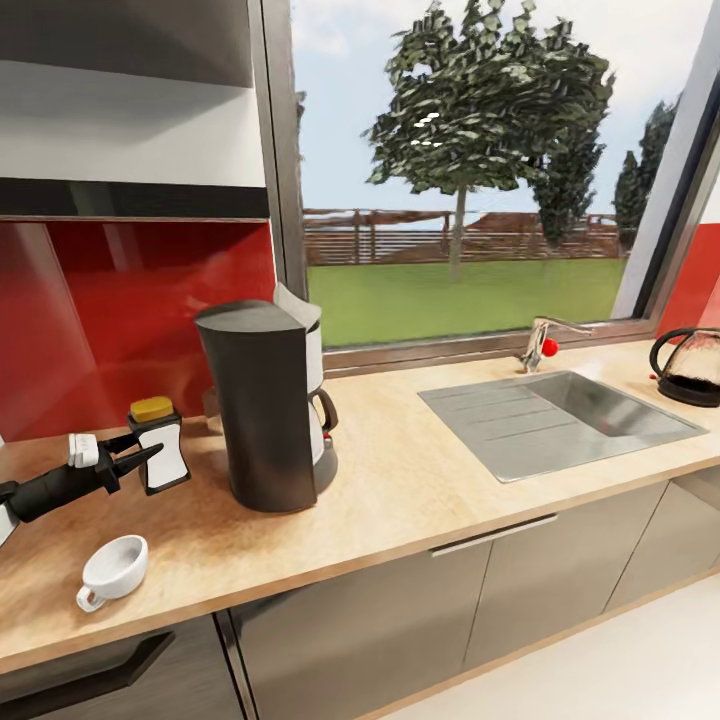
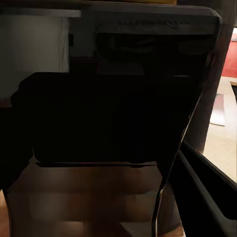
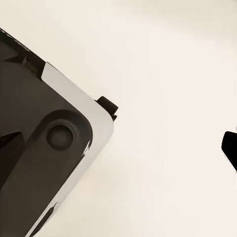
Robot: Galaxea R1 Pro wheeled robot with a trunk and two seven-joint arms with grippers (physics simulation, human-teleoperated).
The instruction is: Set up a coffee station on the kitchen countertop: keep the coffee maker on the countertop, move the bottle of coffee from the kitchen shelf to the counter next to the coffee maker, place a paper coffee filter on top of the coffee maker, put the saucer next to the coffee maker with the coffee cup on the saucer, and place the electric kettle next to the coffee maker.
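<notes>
The dark coffee maker (image 1: 268,405) stands on the wooden countertop (image 1: 420,500), left of the middle. Just to its left is the bottle of coffee (image 1: 160,445), white-labelled with a yellow lid and slightly tilted. My left gripper (image 1: 140,452) reaches in from the left with its fingers on either side of the bottle and is still open. In the left wrist view the bottle's dark body (image 2: 113,123) sits very close, with one finger (image 2: 207,192) beside it. A white coffee cup (image 1: 113,570) lies near the counter's front left edge. The electric kettle (image 1: 690,365) stands at the far right.
A steel sink (image 1: 560,415) with a faucet (image 1: 545,345) is set into the counter right of the coffee maker, under a large window. A red backsplash and a wall cabinet are at the left. The right wrist view faces pale floor, the robot's base (image 3: 44,158) and a dark fingertip (image 3: 230,148).
</notes>
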